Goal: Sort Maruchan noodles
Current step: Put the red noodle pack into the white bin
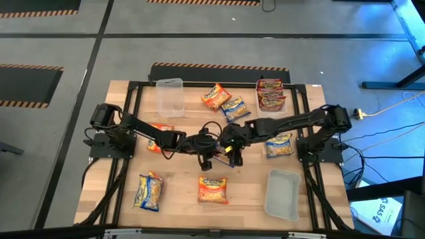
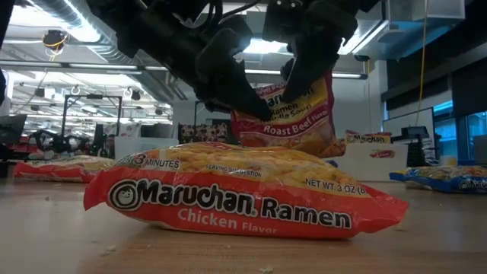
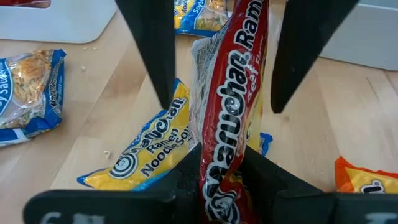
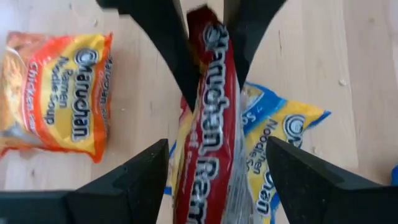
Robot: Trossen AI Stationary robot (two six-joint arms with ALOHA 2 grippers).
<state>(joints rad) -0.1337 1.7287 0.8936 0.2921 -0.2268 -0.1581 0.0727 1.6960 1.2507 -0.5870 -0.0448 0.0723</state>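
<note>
The wooden table (image 1: 179, 192) is spread with ramen packets, and two clear tubs are set at opposite corners, one at the far left (image 1: 169, 97) and one at the near right (image 1: 282, 194), presumably as sorting bins. A stack of red packets (image 1: 271, 93) is already gathered at the far right, which suggests the red kind is collected there. Orange packets (image 1: 212, 189) and blue-and-yellow packets (image 1: 148, 191) are left scattered, unsorted.

Both arms are brought together over the table's middle. A red Roast Beef packet (image 2: 293, 122) is held upright in the air between them, above a blue-and-yellow packet (image 3: 149, 146) lying flat. It is pinched by the left gripper (image 3: 221, 186), whose fingers are pressed onto its upper part. The right gripper (image 4: 214, 162) is set around the same packet with its fingers spread, not gripping. This is judged to be a handover, so that the packet can be carried toward the red stack on the right arm's side
</note>
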